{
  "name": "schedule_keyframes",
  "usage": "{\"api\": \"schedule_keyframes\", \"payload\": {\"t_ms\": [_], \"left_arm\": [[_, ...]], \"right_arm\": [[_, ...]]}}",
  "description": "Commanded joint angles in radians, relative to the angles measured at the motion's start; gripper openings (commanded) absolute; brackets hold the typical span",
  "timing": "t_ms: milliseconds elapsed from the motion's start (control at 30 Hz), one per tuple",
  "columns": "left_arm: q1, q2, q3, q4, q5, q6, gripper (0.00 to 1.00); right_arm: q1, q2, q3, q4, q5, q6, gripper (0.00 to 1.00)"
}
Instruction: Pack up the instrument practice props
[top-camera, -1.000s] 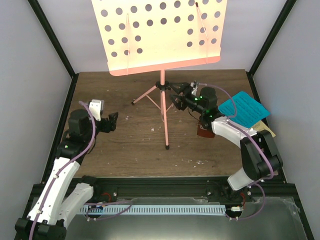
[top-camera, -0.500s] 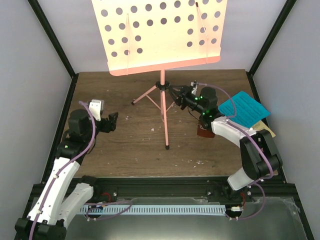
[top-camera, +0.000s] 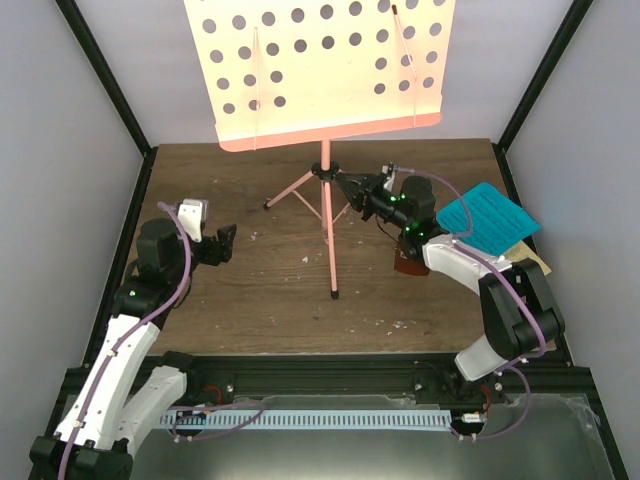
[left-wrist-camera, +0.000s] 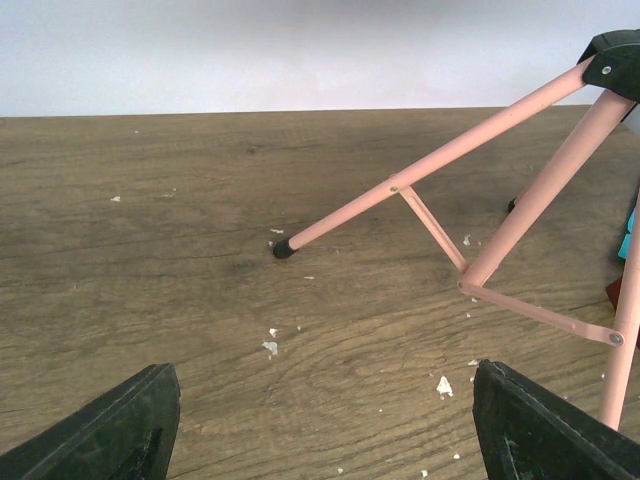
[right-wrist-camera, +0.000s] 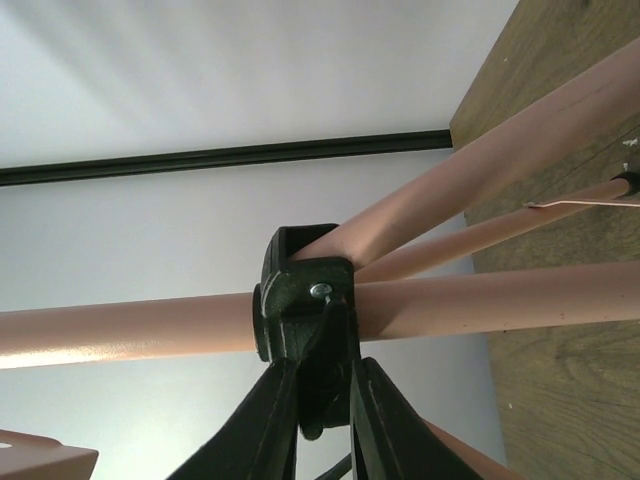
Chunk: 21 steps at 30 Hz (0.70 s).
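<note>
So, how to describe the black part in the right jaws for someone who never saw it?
Find the pink tripod music stand on the brown wooden table. Follow its pole down to where the legs meet: the black plastic hub sits there, raised off the table, unlike the black feet.

I count one pink music stand (top-camera: 340, 100), standing on three legs. To the right of the stand lie two sheet-music pages, one blue page (top-camera: 487, 220) and one yellow page (top-camera: 530, 258) beneath it, and one reddish-brown metronome (top-camera: 408, 264), partly hidden. Two robot arms flank the stand: a left arm (top-camera: 120, 340) and a right arm (top-camera: 500, 300).
</note>
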Motion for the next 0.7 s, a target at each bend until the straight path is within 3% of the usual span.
{"api": "schedule_keyframes", "payload": {"t_ms": [0, 100, 300, 533, 667], "left_arm": [[-0.003, -0.01, -0.002, 0.003, 0.005, 0.007, 0.81], [-0.002, -0.008, -0.002, 0.002, 0.005, 0.007, 0.81], [-0.002, -0.007, -0.003, 0.002, 0.005, 0.006, 0.82], [-0.002, -0.007, -0.003, 0.002, 0.006, 0.006, 0.82], [-0.002, -0.006, -0.004, 0.003, 0.007, 0.006, 0.82]], "right_arm": [[-0.005, 0.01, -0.007, 0.038, 0.012, -0.017, 0.21], [-0.004, 0.02, -0.007, 0.054, 0.012, -0.023, 0.25], [-0.005, 0.038, 0.011, 0.063, 0.014, -0.041, 0.25], [-0.005, 0.036, 0.021, 0.058, 0.013, -0.068, 0.11], [-0.004, 0.033, 0.014, 0.079, 0.01, -0.126, 0.1]]}}
